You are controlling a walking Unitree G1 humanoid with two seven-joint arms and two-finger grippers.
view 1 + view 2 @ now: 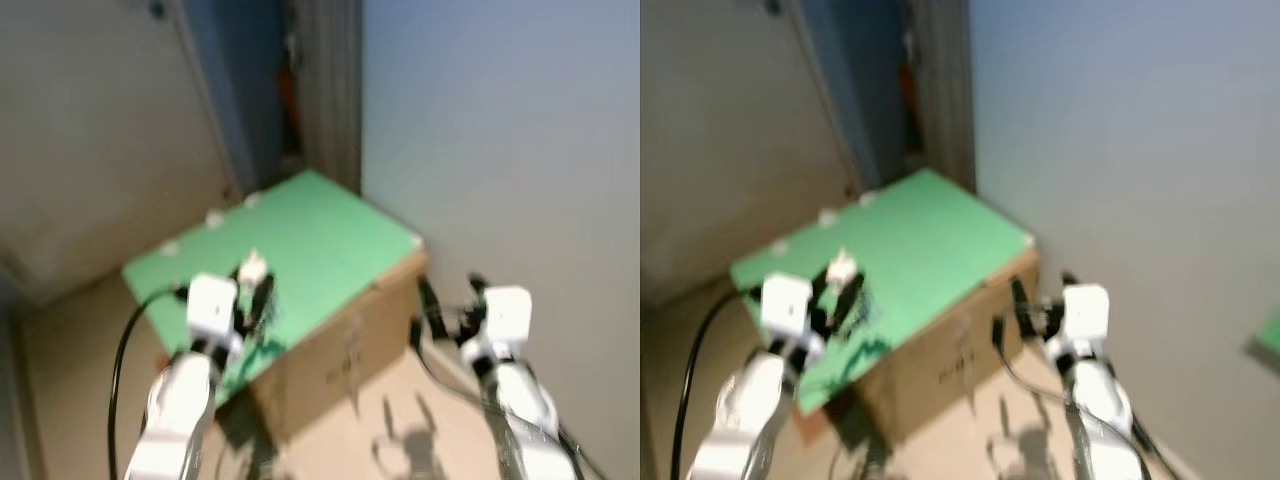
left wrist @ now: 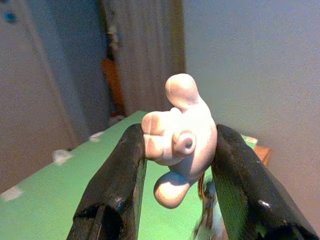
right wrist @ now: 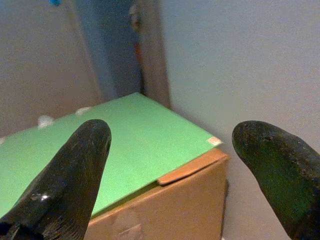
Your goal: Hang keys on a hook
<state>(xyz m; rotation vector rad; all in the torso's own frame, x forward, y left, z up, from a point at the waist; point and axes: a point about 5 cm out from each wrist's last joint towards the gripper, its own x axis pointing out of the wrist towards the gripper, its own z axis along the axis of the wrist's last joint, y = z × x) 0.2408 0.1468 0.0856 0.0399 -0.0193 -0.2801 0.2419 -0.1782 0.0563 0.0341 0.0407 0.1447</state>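
Head views blurred. Left gripper (image 2: 177, 150) is raised over the near part of a cardboard box (image 1: 340, 350) whose top is covered by a green sheet (image 1: 300, 250). Its jaws are closed on the keys (image 2: 180, 140), pinching a pale, cream-white charm between the two black fingers (image 2: 117, 185).

The charm is a rounded, glossy figure: one tall knob rising above the fingers, a lobed side pressed to one finger, a small round button-like bump at its middle, and a smaller lump hanging below. Under it, between the fingers, something thin and metallic dangles, brownish and grey, too blurred to tell its shape. In the head views the charm shows as a small pale blob (image 1: 252, 268) at the left gripper's tip, above the green sheet.

Right gripper (image 3: 170, 145) hangs just beside the box's right corner, close to a plain pale wall (image 1: 500, 130). Its jaws stand wide apart, holding nothing.

Small white patches (image 1: 213, 218) sit along the sheet's far edge. Behind the box, a dark doorway gap (image 1: 290, 90) and a light door (image 1: 100, 130).
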